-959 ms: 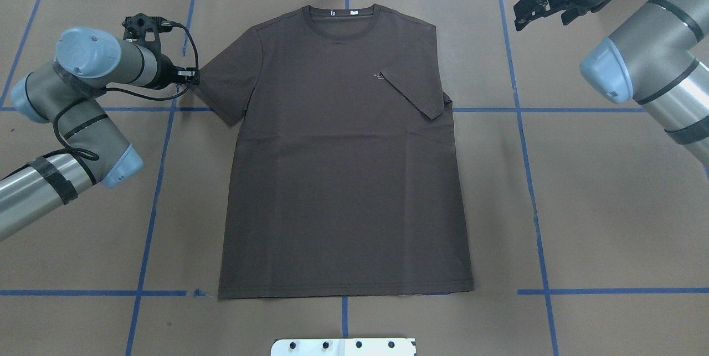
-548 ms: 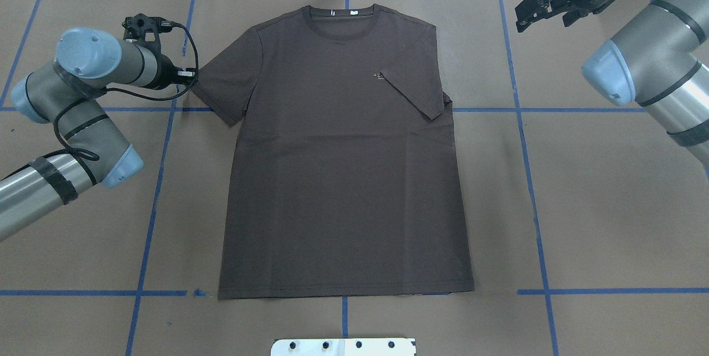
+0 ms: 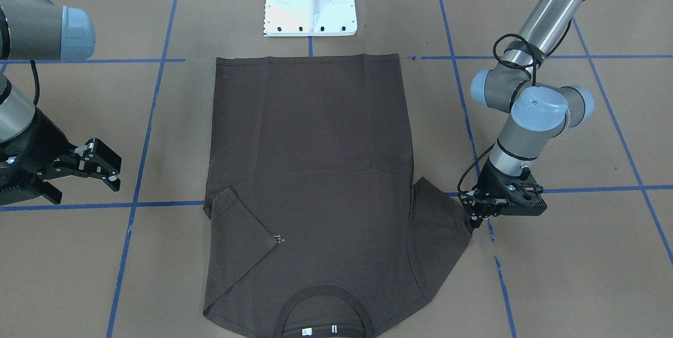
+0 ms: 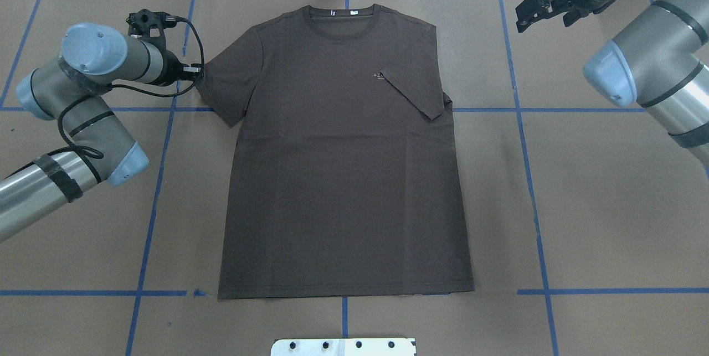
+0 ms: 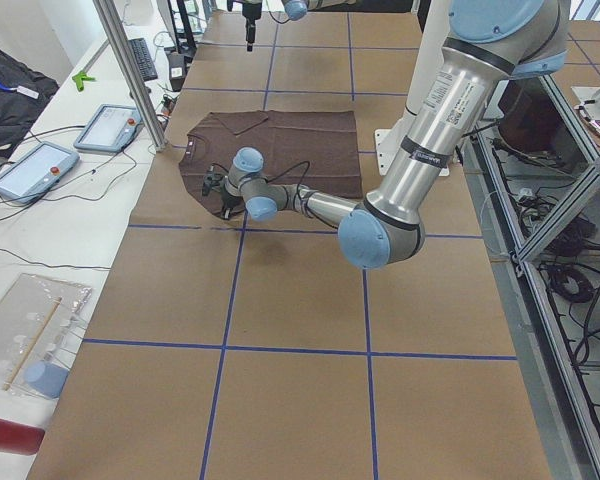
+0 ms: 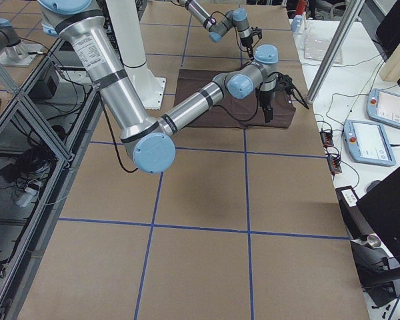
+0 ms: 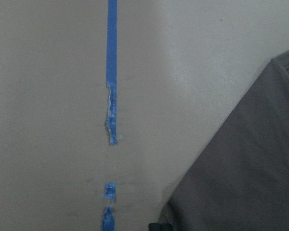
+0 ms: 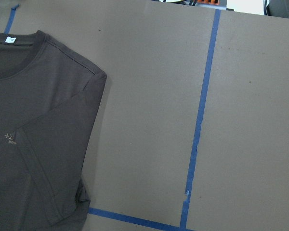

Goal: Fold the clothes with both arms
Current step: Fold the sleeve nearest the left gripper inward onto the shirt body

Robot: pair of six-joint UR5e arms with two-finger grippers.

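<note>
Brown paper (image 4: 581, 206) is surrounding T-shirt (image 4: 343, 179). Left gripper (image 4: 194, 72) is sitting at its sleeve (image 4: 227, 84) edge, closed on it. Right gripper (image 3: 115, 174) is hovering well apart, jaws spread, empty.

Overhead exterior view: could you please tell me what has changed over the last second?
The left arm's black gripper edged slightly toward the dark brown short-sleeved T-shirt's flat sleeve; it has closed on the sleeve's edge. The right arm's black gripper stayed still, away from the T-shirt. The T-shirt lies unchanged, other sleeve folded in.
</note>
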